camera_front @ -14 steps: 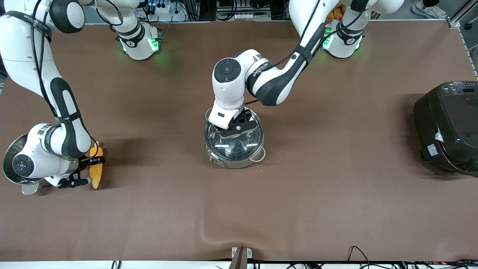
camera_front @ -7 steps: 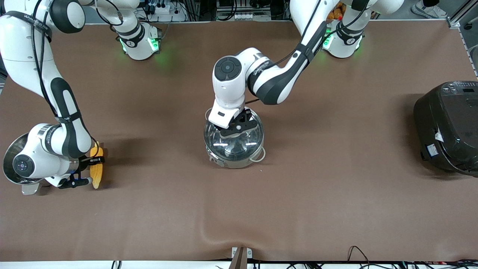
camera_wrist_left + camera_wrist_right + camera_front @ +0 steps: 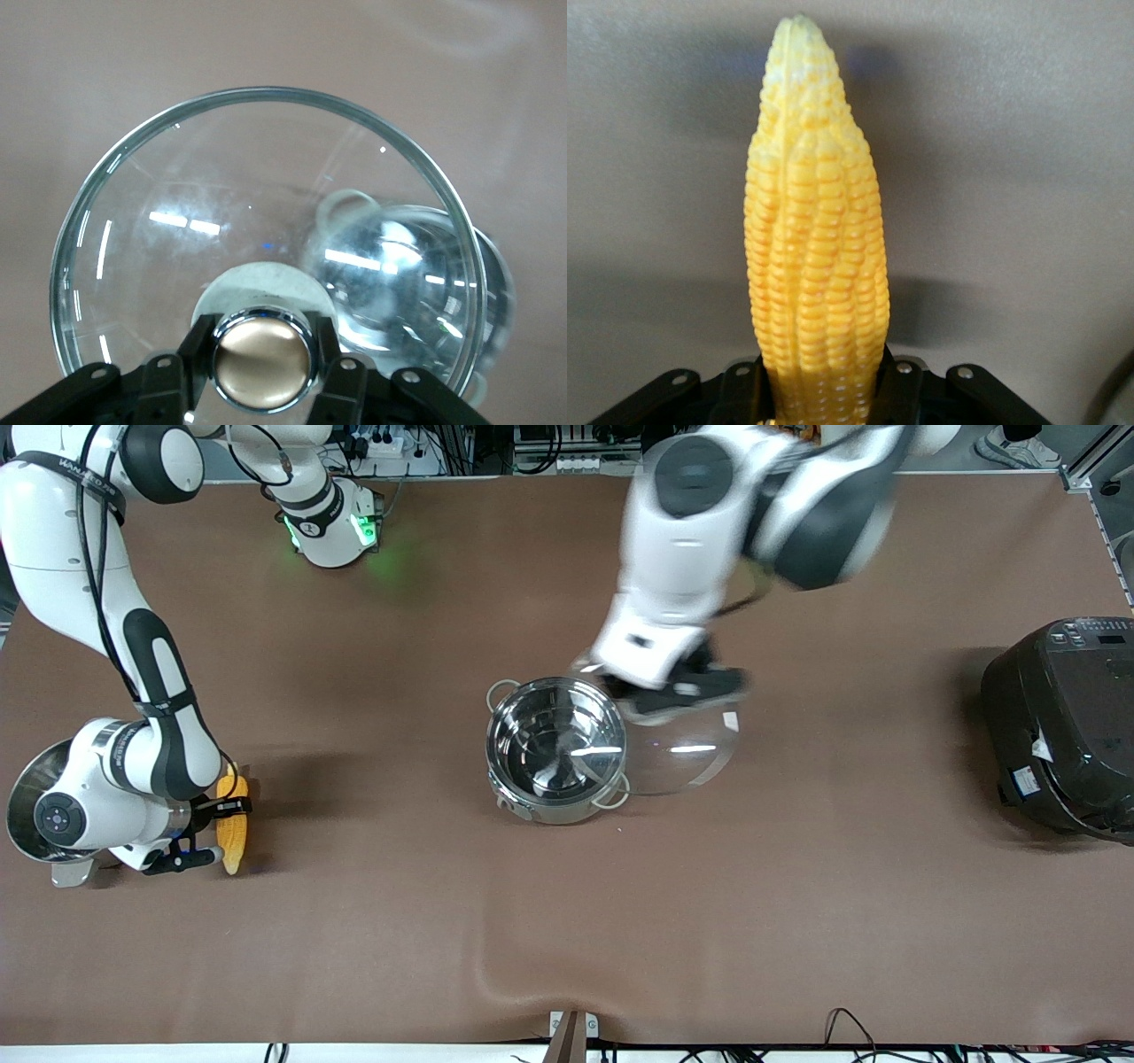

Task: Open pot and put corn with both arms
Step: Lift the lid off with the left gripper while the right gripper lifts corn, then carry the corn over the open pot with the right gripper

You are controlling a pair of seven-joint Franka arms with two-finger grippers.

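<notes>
The steel pot (image 3: 555,748) stands open in the middle of the table, its smooth inside empty. My left gripper (image 3: 678,695) is shut on the tan knob (image 3: 262,359) of the glass lid (image 3: 687,753) and holds the lid in the air beside the pot, toward the left arm's end. The pot shows through the glass in the left wrist view (image 3: 416,283). My right gripper (image 3: 208,833) is shut on the thick end of the yellow corn (image 3: 232,824) low at the table, at the right arm's end. The cob points away from the fingers (image 3: 815,248).
A steel steamer pot (image 3: 27,806) sits partly hidden under my right arm beside the corn. A big black cooker (image 3: 1059,726) stands at the left arm's end. A fold in the brown cloth (image 3: 523,974) lies near the front edge.
My left gripper has lifted the glass lid off the pot and swung it up and toward the left arm's end, so the pot is open. The right gripper with the corn has barely moved.
</notes>
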